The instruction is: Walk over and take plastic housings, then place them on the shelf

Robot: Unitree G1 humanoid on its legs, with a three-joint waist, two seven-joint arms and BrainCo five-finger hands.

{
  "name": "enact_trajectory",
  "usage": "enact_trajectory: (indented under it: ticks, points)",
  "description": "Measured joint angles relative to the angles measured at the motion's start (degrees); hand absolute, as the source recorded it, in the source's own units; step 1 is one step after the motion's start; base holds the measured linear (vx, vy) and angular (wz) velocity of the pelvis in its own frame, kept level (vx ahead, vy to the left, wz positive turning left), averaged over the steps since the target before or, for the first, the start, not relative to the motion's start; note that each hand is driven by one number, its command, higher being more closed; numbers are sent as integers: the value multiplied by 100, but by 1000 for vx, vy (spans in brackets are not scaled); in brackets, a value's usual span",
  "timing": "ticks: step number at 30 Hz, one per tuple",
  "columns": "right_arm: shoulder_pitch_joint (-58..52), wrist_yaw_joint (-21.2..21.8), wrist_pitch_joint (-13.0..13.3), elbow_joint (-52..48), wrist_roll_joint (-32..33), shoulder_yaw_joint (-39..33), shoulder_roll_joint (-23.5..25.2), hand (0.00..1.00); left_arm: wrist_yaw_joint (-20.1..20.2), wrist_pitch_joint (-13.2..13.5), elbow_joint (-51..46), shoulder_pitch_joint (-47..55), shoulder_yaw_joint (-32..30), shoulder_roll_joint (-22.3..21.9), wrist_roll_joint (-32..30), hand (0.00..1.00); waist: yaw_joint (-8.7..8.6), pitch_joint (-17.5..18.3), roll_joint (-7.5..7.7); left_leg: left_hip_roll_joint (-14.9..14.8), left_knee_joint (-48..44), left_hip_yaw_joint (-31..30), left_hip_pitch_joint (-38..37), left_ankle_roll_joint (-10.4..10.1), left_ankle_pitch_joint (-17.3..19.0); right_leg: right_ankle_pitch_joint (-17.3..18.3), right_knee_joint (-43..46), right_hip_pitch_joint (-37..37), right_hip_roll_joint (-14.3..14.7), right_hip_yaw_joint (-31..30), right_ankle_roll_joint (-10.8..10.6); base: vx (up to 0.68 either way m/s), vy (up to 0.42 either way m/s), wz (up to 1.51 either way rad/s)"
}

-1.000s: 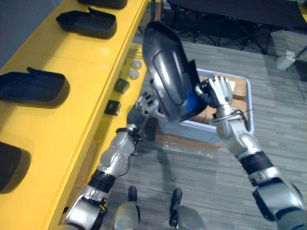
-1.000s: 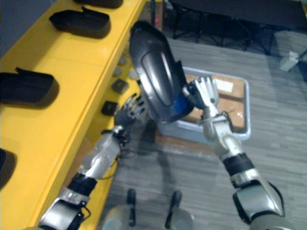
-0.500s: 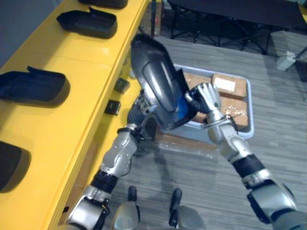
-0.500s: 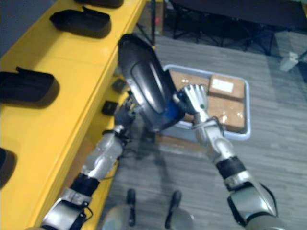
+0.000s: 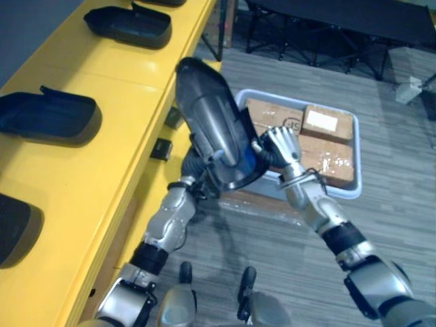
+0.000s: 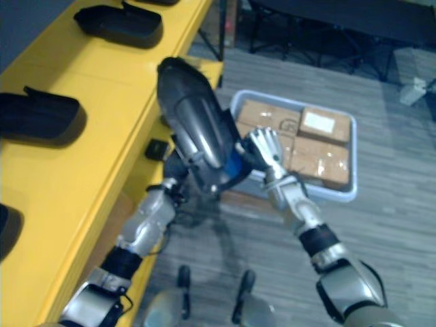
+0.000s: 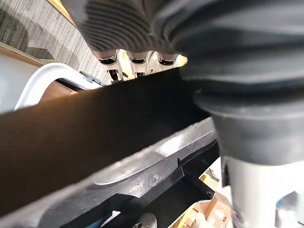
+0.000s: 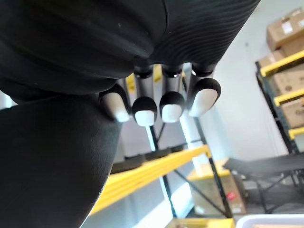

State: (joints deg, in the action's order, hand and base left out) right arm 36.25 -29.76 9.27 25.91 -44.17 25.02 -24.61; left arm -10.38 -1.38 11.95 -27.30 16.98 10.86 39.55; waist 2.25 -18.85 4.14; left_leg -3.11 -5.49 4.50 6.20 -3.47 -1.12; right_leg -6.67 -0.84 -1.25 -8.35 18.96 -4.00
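A big glossy dark grey plastic housing (image 5: 212,126) hangs tilted in the air between my two hands, its upper end over the edge of the yellow shelf (image 5: 88,157). My right hand (image 5: 281,144) grips its lower end, where a blue patch shows. My left hand (image 5: 193,166) is tucked under the housing's shelf side, and the housing's black edge (image 7: 71,137) crosses in front of it. Four more dark housings (image 5: 129,24) (image 5: 48,119) (image 5: 13,228) lie in a row on the shelf top.
A pale blue bin (image 5: 344,192) with cardboard boxes (image 5: 327,124) stands on the grey floor behind the housing. A small black block (image 5: 161,148) sits on the shelf's lower ledge. Black folding-table legs (image 5: 327,30) stand further back.
The right hand has carried the housing to the left and lower, toward the shelf edge. The left hand, apart from it before, is now under it. More of the bin shows.
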Motion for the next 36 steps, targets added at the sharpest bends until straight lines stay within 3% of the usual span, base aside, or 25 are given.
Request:
enact_trajectory:
  ticks: [11, 16, 20, 27, 29, 36]
  points:
    - [-12, -83, 268, -78, 15, 44, 70, 100, -335, 12, 127, 1, -87, 68, -242, 100, -9, -10, -4, -2, -2, 9, -6, -1, 1, 1, -3, -1, 1, -5, 2, 0, 0, 0]
    - [-27, -171, 319, -260, 61, 27, 112, 100, -489, 346, 124, 1, -65, 89, -246, 100, -10, -237, 0, -4, -10, 15, -16, -1, 1, 1, -1, 4, 0, -9, 2, 0, 0, 0]
    - [-176, -338, 320, -357, 69, -33, 214, 100, -538, 492, 124, 2, -53, 94, -248, 100, -14, -250, 1, -3, -9, 31, -17, -1, 2, 0, -16, 4, 0, -21, 2, 0, 0, 0]
    - [-448, -546, 420, -750, 129, -124, 395, 100, -492, 983, 103, 107, -48, -6, -245, 100, -20, -250, 1, -8, -9, 55, -51, 1, 12, 0, -27, 27, 5, -43, 2, 0, 0, -1]
    - [-516, -654, 542, -754, 171, -117, 454, 100, -493, 1097, 8, 206, -46, -14, -460, 100, -23, -250, 1, -15, -7, 72, -69, 1, 13, 0, -28, 34, 10, -61, 3, 0, 0, -5]
    - [-767, -901, 693, -971, 185, -131, 490, 100, -722, 1131, -382, 277, -73, -4, -1385, 100, -22, -249, 3, -22, 3, 80, -84, 1, 13, -19, -85, 50, 24, -81, 15, 0, 0, -1]
